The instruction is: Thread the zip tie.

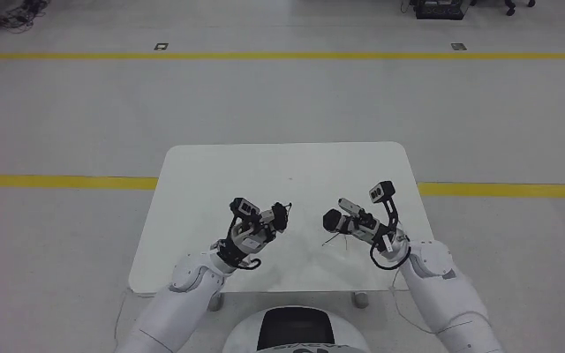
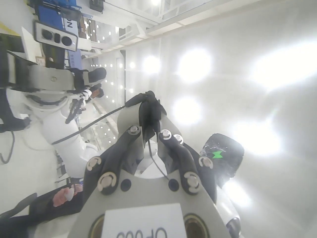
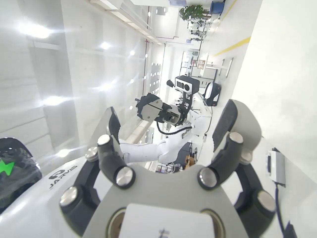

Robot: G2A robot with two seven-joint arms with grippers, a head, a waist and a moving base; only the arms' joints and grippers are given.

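My left gripper (image 2: 148, 104) is shut on a black zip tie (image 2: 89, 125). The tie's thin strap sticks out sideways from the fingertips, and a second short length runs back between the fingers. In the top view this gripper (image 1: 279, 214) hangs above the middle of the white table (image 1: 282, 168). My right gripper (image 3: 171, 117) is open, its two grey fingers (image 3: 112, 122) wide apart with nothing between them. It faces the left gripper (image 3: 148, 107) across a small gap. In the top view the right gripper (image 1: 332, 221) is level with the left one, to its right.
The table is bare around both arms except for thin black strands near the right gripper. Its front edge lies just beneath the forearms. Grey floor with yellow lines (image 1: 282, 56) surrounds the table.
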